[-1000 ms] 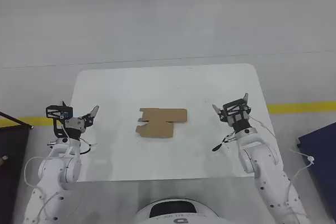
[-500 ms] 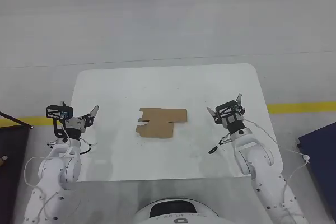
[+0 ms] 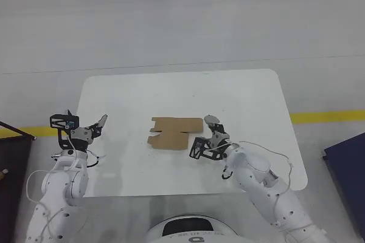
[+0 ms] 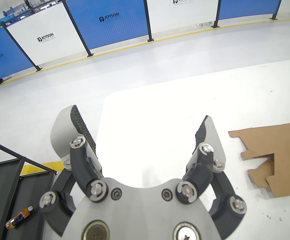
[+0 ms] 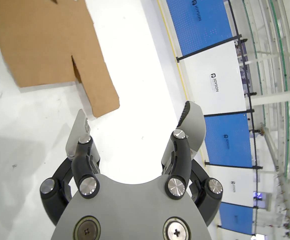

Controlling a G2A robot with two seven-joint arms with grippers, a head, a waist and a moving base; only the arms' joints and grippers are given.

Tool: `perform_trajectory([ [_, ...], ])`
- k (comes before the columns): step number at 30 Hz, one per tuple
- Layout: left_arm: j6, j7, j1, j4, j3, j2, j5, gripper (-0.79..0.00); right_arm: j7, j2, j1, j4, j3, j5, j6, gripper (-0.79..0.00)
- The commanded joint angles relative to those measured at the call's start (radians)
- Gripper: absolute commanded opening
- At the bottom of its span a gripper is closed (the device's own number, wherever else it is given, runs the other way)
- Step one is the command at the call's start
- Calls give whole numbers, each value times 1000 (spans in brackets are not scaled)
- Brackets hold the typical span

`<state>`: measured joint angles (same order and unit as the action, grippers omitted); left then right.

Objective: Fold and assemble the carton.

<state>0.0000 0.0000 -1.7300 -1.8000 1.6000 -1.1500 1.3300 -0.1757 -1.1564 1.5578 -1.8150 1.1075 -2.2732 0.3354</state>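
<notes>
The carton [image 3: 176, 132] is plain brown cardboard, unprinted, on a white counter [image 3: 243, 97]. The left end effector [image 4: 140, 119] and right end effector [image 5: 135, 109] are silver-grey metal with black links and ribbed black pads. A yellow stripe [image 3: 334, 115] crosses the pale grey floor [image 3: 170, 36].

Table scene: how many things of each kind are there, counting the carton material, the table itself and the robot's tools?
Flat brown cardboard carton blank: 1
Open metal tools, left tool and right tool: 2
White rounded table: 1
Total: 4
</notes>
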Motion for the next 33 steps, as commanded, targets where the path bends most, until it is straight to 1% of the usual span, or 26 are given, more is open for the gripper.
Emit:
perform_trajectory([
  [1,0,0,0,0,0,0,0,0,2,-1,-16,14,-14,-13,38,-283],
  [2,0,0,0,0,0,0,0,0,6,-2,-27,22,-23,-13,60,-292],
  [3,0,0,0,0,0,0,0,0,20,-3,-39,32,-33,-3,91,-277],
  [5,0,0,0,0,0,0,0,0,30,-5,-67,56,-41,10,130,-339],
  [7,0,0,0,0,0,0,0,0,12,-9,-96,94,-56,2,139,-400],
  [9,0,0,0,0,0,0,0,0,-17,-17,-127,130,-77,-4,133,-416],
  [11,0,0,0,0,0,0,0,0,-32,-24,-155,161,-95,3,134,-449],
  [17,0,0,0,0,0,0,0,0,-66,-42,-216,240,-146,7,139,-434],
  [21,0,0,0,0,0,0,0,0,-93,-53,-244,280,-168,-1,110,-431],
  [24,0,0,0,0,0,0,0,0,-113,-62,-261,307,-188,-20,72,-446],
  [26,0,0,0,0,0,0,0,0,-120,-68,-271,323,-201,-32,39,-474],
  [27,0,0,0,0,0,0,0,0,-127,-71,-275,331,-207,-41,20,-502],
  [28,0,0,0,0,0,0,0,0,-132,-74,-278,338,-214,-48,2,-551],
  [29,0,0,0,0,0,0,0,0,-131,-77,-281,345,-222,-54,-11,-693],
  [30,0,0,0,0,0,0,0,0,-129,-79,-284,351,-227,-56,-24,-785],
  [33,0,0,0,0,0,0,0,0,-116,-85,-286,360,-234,-53,-52,-785],
])
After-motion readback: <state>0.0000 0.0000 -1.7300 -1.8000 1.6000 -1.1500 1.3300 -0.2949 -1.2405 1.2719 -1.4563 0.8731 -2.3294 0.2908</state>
